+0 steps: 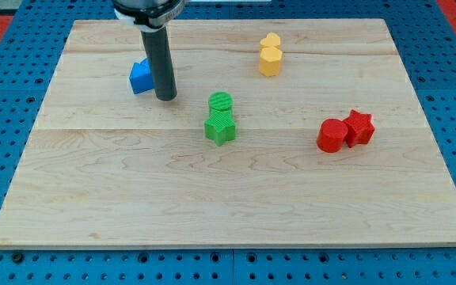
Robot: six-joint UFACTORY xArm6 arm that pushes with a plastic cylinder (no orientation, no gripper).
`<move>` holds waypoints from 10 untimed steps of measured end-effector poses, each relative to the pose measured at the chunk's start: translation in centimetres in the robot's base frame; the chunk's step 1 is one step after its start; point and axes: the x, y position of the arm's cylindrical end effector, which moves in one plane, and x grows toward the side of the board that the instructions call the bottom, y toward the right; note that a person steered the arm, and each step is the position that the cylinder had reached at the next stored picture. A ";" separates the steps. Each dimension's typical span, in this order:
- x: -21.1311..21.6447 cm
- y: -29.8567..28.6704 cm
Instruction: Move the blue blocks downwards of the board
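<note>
A blue block (140, 77) lies on the wooden board (228, 198) at the upper left; the rod hides its right part, so I cannot tell whether it is one block or two. My tip (165, 97) rests on the board just right of and slightly below the blue block, touching or nearly touching it.
A green round block (221, 102) sits above a green star block (220, 127) near the middle. Two yellow blocks (270, 55) stand at the upper right. A red cylinder (332, 135) and a red star block (359, 127) sit at the right.
</note>
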 end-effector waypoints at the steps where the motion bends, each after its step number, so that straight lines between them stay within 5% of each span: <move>1: 0.0 -5.6; 3: -6.1 -11.0; 5: -9.6 -4.5; 6: -9.4 -1.3; 10: -5.6 -4.3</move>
